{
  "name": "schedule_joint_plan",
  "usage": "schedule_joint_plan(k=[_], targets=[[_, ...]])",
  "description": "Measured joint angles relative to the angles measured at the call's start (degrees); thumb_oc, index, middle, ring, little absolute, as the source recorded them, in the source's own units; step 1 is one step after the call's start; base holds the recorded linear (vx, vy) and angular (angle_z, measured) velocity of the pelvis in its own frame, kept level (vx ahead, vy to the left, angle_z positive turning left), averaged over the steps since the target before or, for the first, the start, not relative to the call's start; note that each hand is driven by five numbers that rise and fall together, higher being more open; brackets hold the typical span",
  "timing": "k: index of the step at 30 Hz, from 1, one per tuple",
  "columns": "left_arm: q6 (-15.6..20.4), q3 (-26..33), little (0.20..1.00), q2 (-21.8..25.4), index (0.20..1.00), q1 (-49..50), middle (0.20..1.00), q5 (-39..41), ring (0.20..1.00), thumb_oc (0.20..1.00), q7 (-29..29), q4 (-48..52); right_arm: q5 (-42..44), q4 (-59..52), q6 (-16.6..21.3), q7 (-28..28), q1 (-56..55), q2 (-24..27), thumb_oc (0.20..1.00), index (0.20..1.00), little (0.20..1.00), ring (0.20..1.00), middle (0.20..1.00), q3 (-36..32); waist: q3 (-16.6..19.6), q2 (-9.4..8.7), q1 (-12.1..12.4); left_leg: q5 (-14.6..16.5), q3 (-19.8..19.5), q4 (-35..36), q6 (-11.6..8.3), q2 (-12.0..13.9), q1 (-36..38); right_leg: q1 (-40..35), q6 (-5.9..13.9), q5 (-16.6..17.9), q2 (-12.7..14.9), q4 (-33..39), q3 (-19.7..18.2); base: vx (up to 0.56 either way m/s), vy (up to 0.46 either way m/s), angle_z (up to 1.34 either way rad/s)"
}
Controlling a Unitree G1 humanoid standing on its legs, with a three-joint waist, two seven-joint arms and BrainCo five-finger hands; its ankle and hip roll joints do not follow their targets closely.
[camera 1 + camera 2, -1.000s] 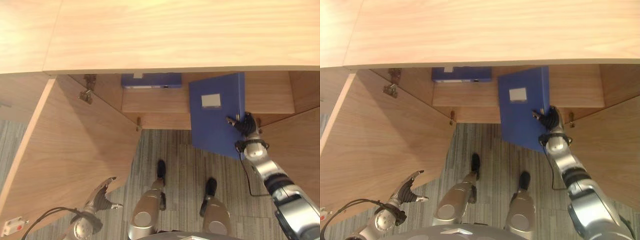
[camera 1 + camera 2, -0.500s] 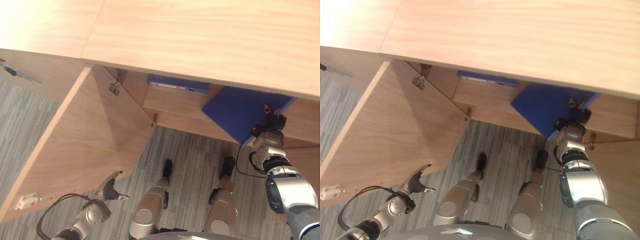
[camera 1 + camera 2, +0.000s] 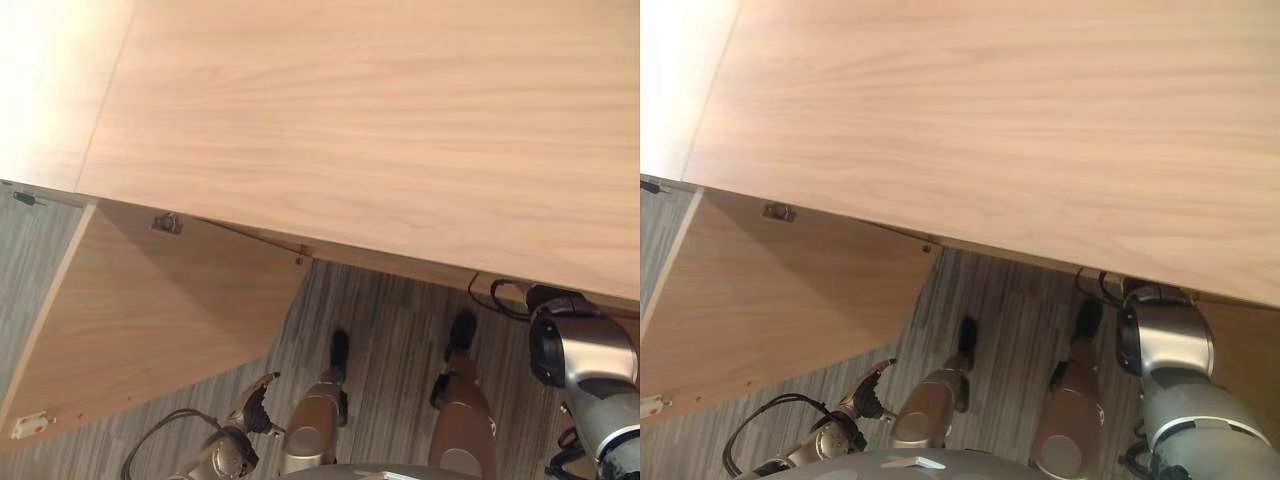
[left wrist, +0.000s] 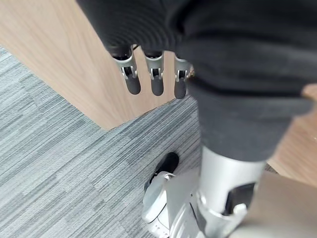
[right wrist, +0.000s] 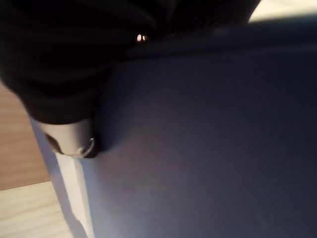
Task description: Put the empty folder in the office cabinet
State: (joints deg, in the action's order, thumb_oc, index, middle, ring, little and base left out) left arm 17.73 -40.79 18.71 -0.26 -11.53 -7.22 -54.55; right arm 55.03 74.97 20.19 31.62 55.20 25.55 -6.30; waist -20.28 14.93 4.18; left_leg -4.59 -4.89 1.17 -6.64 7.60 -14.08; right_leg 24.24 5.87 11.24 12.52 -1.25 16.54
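Head views: smooth light-wood cabinet top (image 3: 380, 130) with straight grain covers most of the scene. Flat wooden cabinet door (image 3: 150, 300) swung open at the left, small metal hinge (image 3: 166, 222) by its upper edge. Grey striped carpet (image 3: 390, 320) below. Left hand (image 3: 865, 395) hangs low near the door's bottom edge, holding nothing. Right arm reaches in under the cabinet top.

Left wrist view: left hand's silver dark-tipped fingers (image 4: 156, 79) straight and relaxed, in front of the wood door panel (image 4: 64, 59), carpet underneath.

Right wrist view: matte blue flat folder (image 5: 208, 148) right against the right hand (image 5: 54, 64), a silver thumb tip pressed on its face near the spine edge. Folder in that hand's grasp, light wood (image 5: 25, 213) behind it.
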Motion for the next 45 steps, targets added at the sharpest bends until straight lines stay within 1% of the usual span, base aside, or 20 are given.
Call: schedule_joint_plan(k=[3,4,5,8,10,12,13,19,20,23,26,28,29,30,32,33,34,40,42,45], targets=[[-0.03,-0.20,1.000,-0.03,1.000,-0.30,1.000,-0.01,1.000,1.000,-0.12,0.04,0.96,0.01,0.88,2.28,2.77,-0.05,0.200,0.200,0.200,0.200,0.200,-0.16,-0.03,0.07,0.46,-0.22,0.33,1.58,-0.35,-0.82,-0.15,1.05,0.51,0.68,0.93,0.28,-0.45,0.02,-0.017,0.00],[-0.03,-0.21,1.000,-0.04,1.000,-0.33,1.000,-0.01,1.000,1.000,-0.14,0.04,1.83,0.03,1.40,3.12,3.81,-0.19,0.200,0.200,0.200,0.200,0.200,-0.28,-0.12,0.24,0.91,-0.53,0.30,2.16,-0.85,-1.11,-0.09,1.06,1.21,1.15,1.41,0.63,-0.44,0.01,0.017,0.04],[-0.03,-0.40,1.000,-0.03,1.000,-0.34,1.000,0.00,1.000,1.000,-0.15,0.07,2.61,0.03,2.02,3.93,5.00,-0.29,0.200,0.200,0.200,0.200,0.200,-0.26,-0.19,0.41,1.23,-0.78,0.30,2.89,-1.20,-1.47,-0.04,0.95,1.00,1.44,1.69,1.58,-0.44,0.02,0.026,0.05],[-0.02,-1.25,1.000,0.00,1.000,-0.34,1.000,0.00,1.000,1.000,-0.23,0.24,4.82,0.17,3.22,5.27,9.03,-0.26,0.200,0.200,0.200,0.200,0.200,-0.43,-0.80,1.65,2.88,-0.97,0.66,3.18,-1.29,-2.90,-0.48,0.50,1.72,3.86,2.68,4.66,-0.86,0.01,0.040,0.00],[0.00,-1.45,1.000,0.04,1.000,-0.19,1.000,-0.02,1.000,1.000,-0.26,0.19,5.19,0.82,3.17,5.21,10.40,-0.24,0.200,0.200,0.200,0.200,0.200,-0.24,-1.00,2.54,4.10,-0.98,0.66,3.18,-1.29,-3.29,-0.69,0.30,1.79,4.58,2.94,5.55,-0.85,0.00,0.021,0.01],[0.13,-1.53,1.000,0.04,1.000,0.05,1.000,-0.03,1.000,1.000,-0.30,0.20,5.19,2.27,3.17,5.47,11.35,-0.25,0.200,0.200,0.200,0.200,0.200,0.53,-1.00,2.74,4.68,-0.99,0.76,3.17,-1.27,-3.60,-1.19,0.74,1.79,4.79,3.12,5.83,-0.91,0.00,0.000,0.00],[0.17,-1.94,1.000,0.02,1.000,0.07,1.000,-0.04,1.000,1.000,-0.30,0.22,5.12,2.25,3.32,5.69,11.34,-0.23,0.200,0.200,0.200,0.200,0.200,2.02,-1.00,2.74,4.44,-1.02,0.74,3.17,-1.23,-3.68,-1.51,1.00,1.84,4.83,3.26,5.83,-0.91,-0.01,-0.005,0.03],[0.58,-1.72,1.000,0.23,1.000,-0.04,1.000,-0.02,1.000,1.000,0.04,0.56,4.64,2.71,2.22,5.23,11.83,0.76,0.200,0.200,0.200,0.200,0.200,2.88,-0.98,2.76,4.37,-1.02,1.02,3.23,-1.14,-4.09,-1.84,1.67,1.76,4.80,3.67,5.83,-1.43,0.00,0.004,-0.01],[0.61,-0.96,1.000,0.96,1.000,-0.35,1.000,0.06,1.000,1.000,0.20,0.51,4.61,4.11,1.28,4.76,12.95,1.17,0.200,0.200,0.200,0.200,0.200,4.42,-0.85,2.82,4.24,-1.01,1.06,3.25,-1.09,-4.09,-2.45,2.42,1.77,4.80,3.65,5.57,-1.74,0.00,0.000,0.00],[0.53,0.61,1.000,0.97,1.000,-1.09,1.000,0.80,1.000,1.000,0.17,0.55,4.36,4.03,1.18,4.45,13.66,1.19,0.200,0.200,0.200,0.200,0.200,4.97,-0.79,2.82,3.93,-1.04,1.13,3.23,-0.86,-4.09,-3.35,3.60,1.74,4.83,3.69,5.07,-1.89,0.00,0.000,0.00],[0.83,1.43,1.000,0.61,1.000,-2.54,1.000,2.40,1.000,1.000,0.18,1.25,3.65,4.12,-0.26,2.90,14.07,1.38,0.200,0.200,0.200,0.200,0.200,4.99,-0.59,2.83,3.58,-1.29,1.31,3.27,-0.85,-3.95,-3.82,4.23,1.57,4.97,3.51,4.98,-2.25,-0.02,0.017,-0.04],[0.80,1.97,1.000,0.55,1.000,-2.21,1.000,2.69,1.000,1.000,0.16,0.66,2.40,4.23,-1.31,2.79,14.12,2.07,0.200,0.200,0.200,0.200,0.200,5.06,0.64,2.80,2.79,-1.57,1.43,3.23,-0.98,-3.96,-5.00,5.48,1.26,5.34,3.42,4.89,-2.64,0.00,0.000,0.00],[0.64,2.12,1.000,0.53,1.000,-2.21,1.000,2.92,1.000,1.000,0.14,0.65,2.32,4.23,-1.80,2.77,14.12,2.44,0.667,0.667,0.667,0.667,0.667,5.37,0.65,2.79,2.56,-1.80,1.45,3.24,-1.36,-3.96,-4.95,5.48,1.07,5.49,3.36,4.90,-2.71,0.00,0.000,0.00],[0.10,1.59,1.000,-0.40,1.000,-3.83,1.000,3.40,1.000,1.000,0.08,0.46,2.37,4.36,-1.95,3.01,13.89,2.08,1.000,1.000,1.000,1.000,1.000,6.59,0.78,2.53,1.88,-1.79,1.68,3.18,-1.43,-3.90,-4.90,5.65,1.03,5.49,3.12,4.90,-3.11,-0.02,0.025,-0.04],[-2.68,1.90,1.000,-2.08,1.000,-7.86,1.000,4.77,1.000,1.000,0.18,-3.70,1.64,4.26,-2.59,2.84,13.84,0.38,1.000,1.000,1.000,1.000,1.000,8.52,1.14,2.43,1.33,-1.90,1.77,3.24,-1.59,-3.80,-5.03,5.83,0.89,5.61,2.98,4.88,-3.26,-0.03,-0.003,-0.07],[-1.01,5.01,1.000,-2.35,1.000,-9.54,1.000,5.96,1.000,1.000,-0.54,-2.06,-0.11,4.71,-3.93,1.78,13.89,0.12,1.000,1.000,1.000,1.000,1.000,8.48,1.20,2.02,1.12,-2.02,1.87,3.24,-1.63,-3.62,-5.21,6.14,0.88,6.17,2.68,4.87,-3.50,-0.03,-0.010,-0.11],[-0.75,5.70,1.000,-2.32,1.000,-9.55,1.000,6.65,1.000,1.000,-1.15,-1.43,-0.19,5.35,-4.04,1.39,13.97,0.49,1.000,1.000,1.000,1.000,1.000,8.52,1.21,2.00,1.10,-2.02,2.03,3.23,-1.63,-3.50,-5.02,6.06,0.91,6.14,2.57,4.88,-3.56,-0.05,-0.006,-0.12],[-1.62,4.77,1.000,-2.07,1.000,-5.53,1.000,6.81,1.000,1.000,-1.06,-1.58,-0.41,6.69,-4.43,1.52,13.73,2.24,1.000,1.000,1.000,1.000,1.000,8.99,1.27,1.68,1.47,-2.02,2.36,3.20,-1.65,-2.97,-4.44,5.47,0.56,6.14,2.03,4.90,-3.44,-0.03,0.003,-0.01],[-2.13,4.34,1.000,-1.99,1.000,-4.58,1.000,6.80,1.000,1.000,-1.05,-1.58,-0.53,6.72,-4.47,1.54,12.85,1.89,1.000,1.000,1.000,1.000,1.000,10.15,1.05,1.33,1.81,-2.03,2.37,3.20,-1.68,-2.87,-3.60,4.63,0.03,6.26,1.88,4.89,-3.35,-0.06,0.019,-0.01],[-2.43,3.56,1.000,-1.59,1.000,-4.68,1.000,6.74,1.000,1.000,-1.08,-1.66,-1.13,6.75,-5.15,1.46,12.72,-0.34,1.000,1.000,1.000,1.000,1.000,11.37,0.81,0.16,1.52,-1.99,2.47,2.82,-1.80,-2.94,-2.99,3.92,0.28,5.95,1.91,4.87,-3.46,-0.09,0.033,-0.01]])
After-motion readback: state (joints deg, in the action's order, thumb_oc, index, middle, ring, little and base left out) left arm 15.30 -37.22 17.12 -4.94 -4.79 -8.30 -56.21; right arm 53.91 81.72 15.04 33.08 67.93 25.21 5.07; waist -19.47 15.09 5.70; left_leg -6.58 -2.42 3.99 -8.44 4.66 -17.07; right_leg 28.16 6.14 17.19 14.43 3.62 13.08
